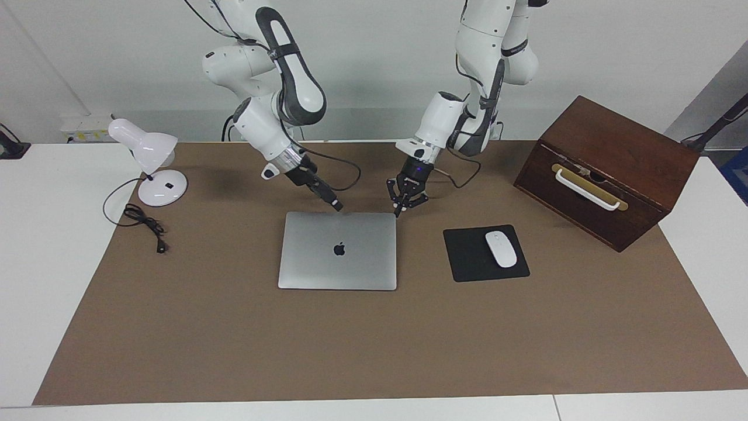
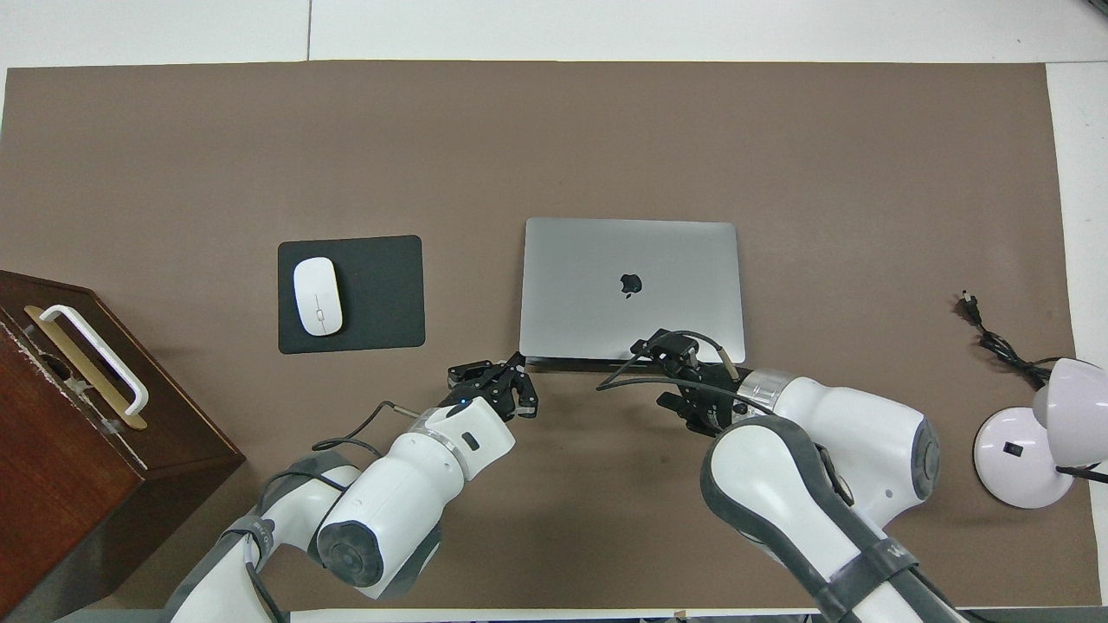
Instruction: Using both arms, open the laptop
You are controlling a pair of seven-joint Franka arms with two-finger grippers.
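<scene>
The thin silver-grey rectangular metal laptop (image 1: 338, 250) (image 2: 631, 288) lies flat on the brown mat, near the middle of the table, with its lid fully closed and the dark apple logo facing up. Its long edges run along the table. The two white jointed robot arms (image 1: 274, 123) (image 2: 831, 450) come down to its edge nearest the robots, one toward each corner.

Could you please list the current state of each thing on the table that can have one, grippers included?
laptop: lid shut, lying flat.
left gripper: shut, empty, at the laptop's corner nearest the robots, toward the left arm's end.
right gripper: open, empty, at the laptop's edge nearest the robots.
wooden box: closed, standing flat.
desk lamp: upright, its plug lying loose on the table.
mouse: resting on the mouse pad.
</scene>
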